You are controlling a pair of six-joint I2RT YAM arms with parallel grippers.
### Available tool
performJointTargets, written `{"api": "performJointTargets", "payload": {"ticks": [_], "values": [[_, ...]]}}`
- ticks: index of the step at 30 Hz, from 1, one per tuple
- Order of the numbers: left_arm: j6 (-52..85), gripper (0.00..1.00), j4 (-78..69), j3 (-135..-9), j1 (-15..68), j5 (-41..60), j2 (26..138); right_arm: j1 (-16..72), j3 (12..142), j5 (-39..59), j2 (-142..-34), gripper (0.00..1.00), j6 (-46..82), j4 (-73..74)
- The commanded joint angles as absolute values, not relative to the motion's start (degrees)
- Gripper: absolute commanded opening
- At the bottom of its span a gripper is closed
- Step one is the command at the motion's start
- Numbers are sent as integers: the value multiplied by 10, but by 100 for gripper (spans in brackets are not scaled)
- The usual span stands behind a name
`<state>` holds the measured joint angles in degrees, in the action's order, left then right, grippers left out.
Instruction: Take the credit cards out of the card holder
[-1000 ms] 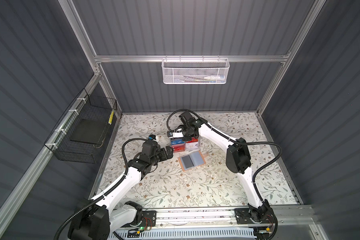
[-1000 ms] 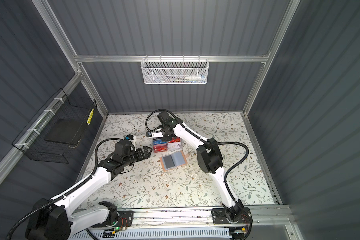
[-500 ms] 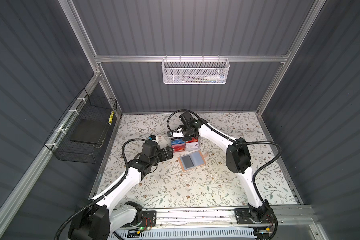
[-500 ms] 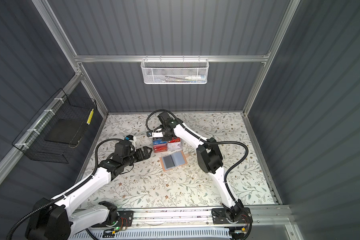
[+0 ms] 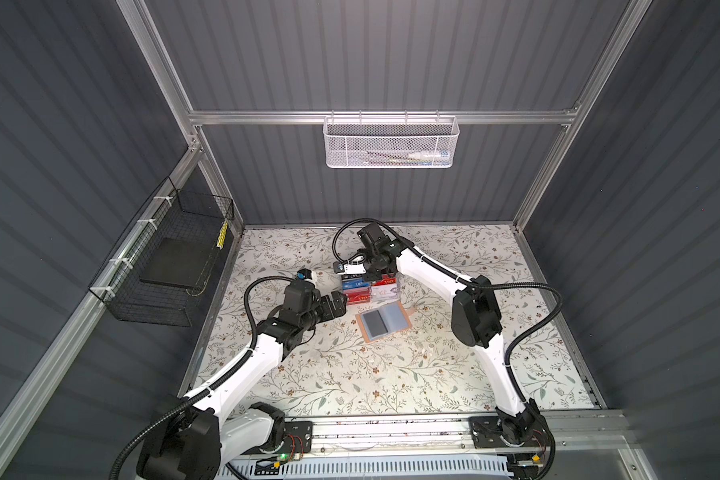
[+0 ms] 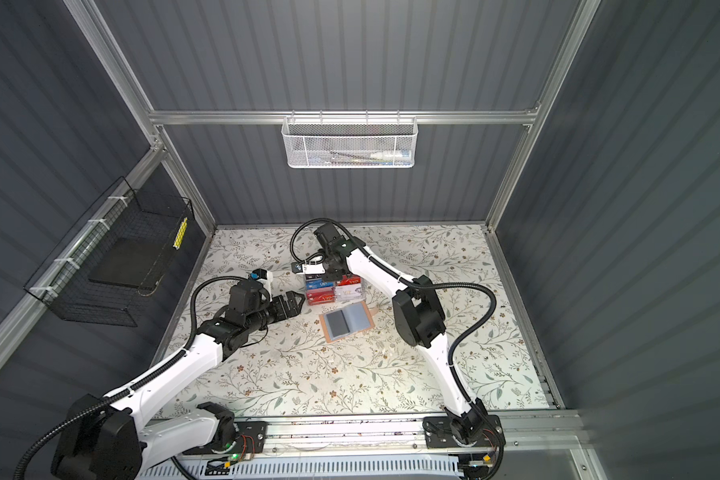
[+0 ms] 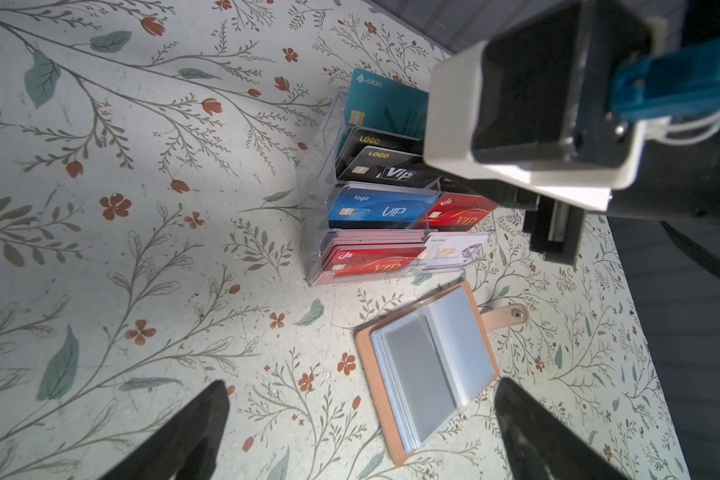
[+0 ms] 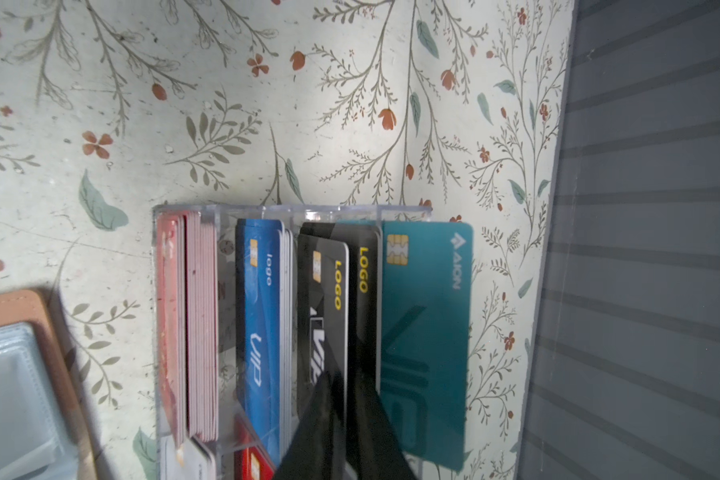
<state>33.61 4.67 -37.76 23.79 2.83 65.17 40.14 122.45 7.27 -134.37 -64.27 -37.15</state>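
The tan card holder (image 5: 385, 321) (image 6: 346, 321) lies open on the floral table, grey pocket pages up (image 7: 429, 370); its left page looks darker and no card face shows in it. Credit cards stand in a clear acrylic rack (image 7: 316, 249) behind it: teal (image 8: 427, 332), black (image 8: 329, 299), blue (image 8: 260, 311), red (image 7: 371, 259). My right gripper (image 8: 345, 376) (image 5: 371, 274) hangs over the rack, jaws a narrow gap apart astride a tilted black card's edge. My left gripper (image 7: 360, 382) (image 6: 294, 301) stands open and empty, left of the holder.
The holder's snap strap (image 7: 506, 316) sticks out toward the right arm. The back wall runs close behind the rack. A white mesh basket (image 5: 391, 141) hangs on that wall and a black wire basket (image 5: 171, 266) on the left wall.
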Motion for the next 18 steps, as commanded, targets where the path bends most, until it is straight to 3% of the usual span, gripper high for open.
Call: {"api": "performJointTargets", "payload": {"ticks": [1,18], "values": [[339,100,41,-368,234,35,654,405,1234,76,-1351,12,-634,-369],[339,100,37,-359,230,39,652,412,1251,75,-1370,11,-630,-363]]}}
